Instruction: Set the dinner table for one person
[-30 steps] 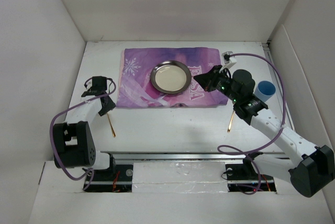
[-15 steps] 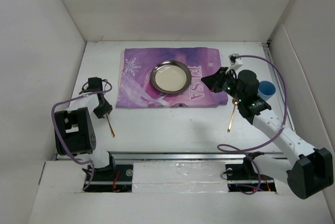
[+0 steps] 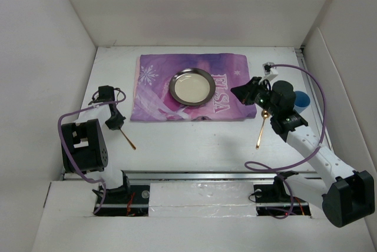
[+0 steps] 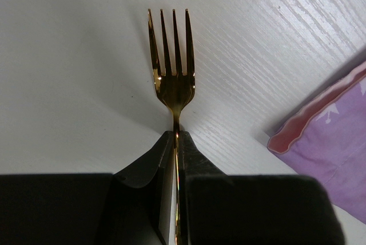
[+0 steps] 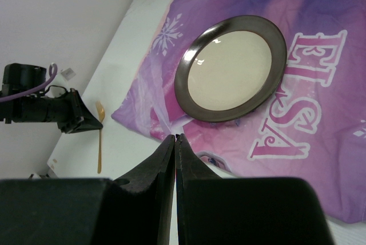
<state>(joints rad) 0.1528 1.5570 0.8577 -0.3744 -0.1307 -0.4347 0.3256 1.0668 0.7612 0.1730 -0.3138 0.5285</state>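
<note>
1. Left gripper (image 4: 174, 137) — clamped on the thin neck of a gold fork (image 4: 173, 56), just behind the tines. Tines pointing straight out ahead of the fingers in the wrist view.
2. From above: held just off the near-left corner of the purple mat (image 3: 159, 96), over the bare white table (image 3: 194, 146), handle trailing toward the near right. Cannot tell whether resting on the table or lifted just clear.
3. Hinges on this — mat and plate (image 3: 191, 85) lying to the right of the fork, and the fork's long axis slanted across the mat's left edge, not along it. Probably calls for a twist to square it up, then a short carry rightward.
4. Right gripper (image 5: 175, 137): fingers pressed together on nothing, hanging over the mat's right end near the lettering. Well apart from the fork, so plainly a left-arm job.
5. Second gold utensil (image 3: 261, 129) lying on the table off the mat's near-right corner, partly beneath the right arm, near a blue cup (image 3: 300, 99).
</note>
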